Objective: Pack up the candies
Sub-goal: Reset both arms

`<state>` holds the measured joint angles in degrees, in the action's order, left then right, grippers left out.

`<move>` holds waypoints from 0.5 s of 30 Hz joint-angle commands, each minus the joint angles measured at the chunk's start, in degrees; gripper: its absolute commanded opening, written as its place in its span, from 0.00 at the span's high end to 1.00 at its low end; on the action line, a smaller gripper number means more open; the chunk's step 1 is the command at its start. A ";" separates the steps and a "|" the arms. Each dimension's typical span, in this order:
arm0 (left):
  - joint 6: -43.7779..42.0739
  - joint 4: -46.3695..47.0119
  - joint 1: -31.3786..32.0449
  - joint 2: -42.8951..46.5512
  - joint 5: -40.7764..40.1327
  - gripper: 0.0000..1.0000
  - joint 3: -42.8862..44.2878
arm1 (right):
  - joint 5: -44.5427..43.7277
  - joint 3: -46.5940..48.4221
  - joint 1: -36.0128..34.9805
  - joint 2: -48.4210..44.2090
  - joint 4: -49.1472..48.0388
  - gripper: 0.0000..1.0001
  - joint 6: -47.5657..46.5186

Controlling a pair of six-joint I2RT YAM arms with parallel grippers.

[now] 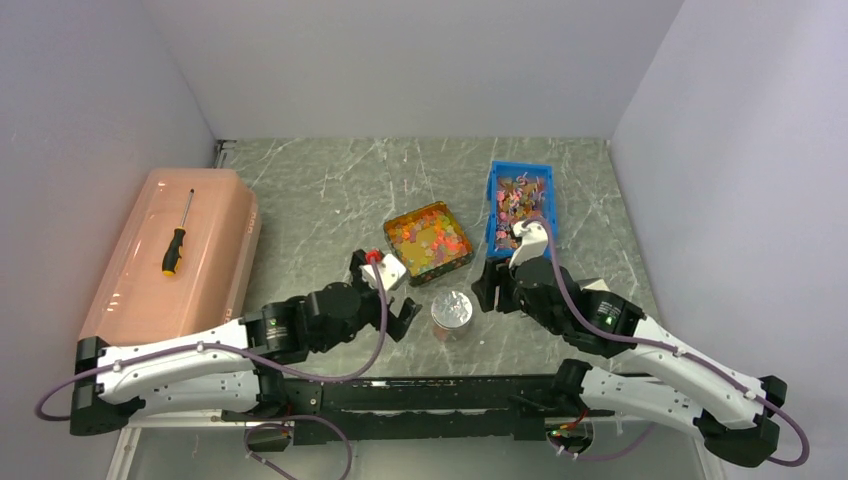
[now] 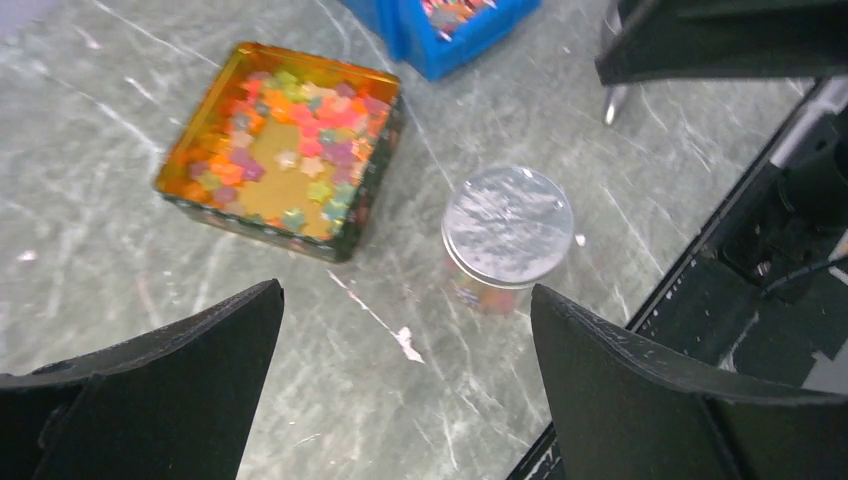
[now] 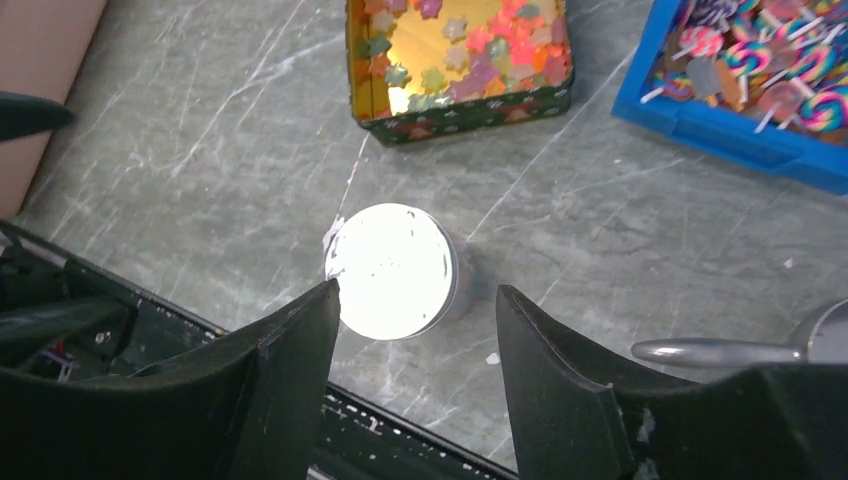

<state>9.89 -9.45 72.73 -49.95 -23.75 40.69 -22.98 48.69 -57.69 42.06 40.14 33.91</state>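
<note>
The candies (image 1: 428, 238) are small star-shaped pieces in orange, red, yellow and green. They lie in an open square gold tin (image 1: 402, 220) at mid-table, which also shows in the left wrist view (image 2: 262, 185) and the right wrist view (image 3: 460, 112). A small clear jar with a silver lid (image 1: 452, 310) stands in front of the tin, with coloured pieces inside it (image 2: 485, 295). My left gripper (image 1: 386, 292) is open and empty, left of the jar. My right gripper (image 1: 488, 288) is open and empty, right of the jar. A metal scoop handle (image 3: 720, 350) lies beside the right gripper.
A blue bin (image 1: 497, 178) of lollipops stands behind the right gripper. A long pink box (image 1: 215, 255) with a screwdriver (image 1: 176, 240) on top fills the left side. The black base rail (image 1: 430, 385) runs along the near edge, close to the jar.
</note>
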 commanded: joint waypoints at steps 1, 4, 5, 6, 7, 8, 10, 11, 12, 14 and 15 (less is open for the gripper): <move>-1.76 -13.11 -0.32 1.90 -8.91 0.01 9.14 | -6.19 3.65 -0.04 0.59 -0.79 0.37 -3.72; -2.05 -19.73 -1.78 0.97 -10.98 0.01 15.01 | -10.96 4.92 0.21 1.61 -1.84 0.32 -5.10; -2.13 -21.91 -2.97 0.46 -9.92 0.01 16.89 | -12.26 5.27 0.51 2.02 -2.26 0.30 -6.03; -2.20 -23.67 -4.63 0.02 -8.31 0.01 19.46 | -12.90 5.35 1.61 2.32 -3.02 0.28 -7.45; -2.02 -25.46 -6.69 -0.39 -6.55 0.01 21.18 | -12.84 5.41 2.97 2.66 -4.10 0.26 -8.84; -1.98 -26.62 -9.39 -0.69 -4.44 0.01 22.45 | -11.88 5.75 5.32 3.10 -4.97 0.24 -10.27; -2.36 -28.40 -15.27 -0.83 -0.40 0.01 24.35 | -7.13 6.78 11.90 3.98 -6.79 0.23 -12.70; -2.90 -28.51 -18.06 -0.47 0.78 0.01 24.66 | -4.48 7.16 15.69 4.22 -7.62 0.22 -13.66; -3.35 -27.88 -20.93 0.11 1.92 0.01 24.58 | -2.48 7.66 18.92 4.74 -7.98 0.21 -14.30; -3.79 -26.55 -26.96 1.75 5.04 0.01 24.02 | 1.87 9.45 24.51 6.30 -7.60 0.20 -14.54; -3.82 -25.80 -29.81 2.51 6.57 0.01 23.59 | 2.42 10.05 25.81 7.10 -7.65 0.20 -14.35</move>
<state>7.84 -33.69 51.68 -49.91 -24.51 63.68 -27.00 53.95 -38.85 47.46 36.12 23.07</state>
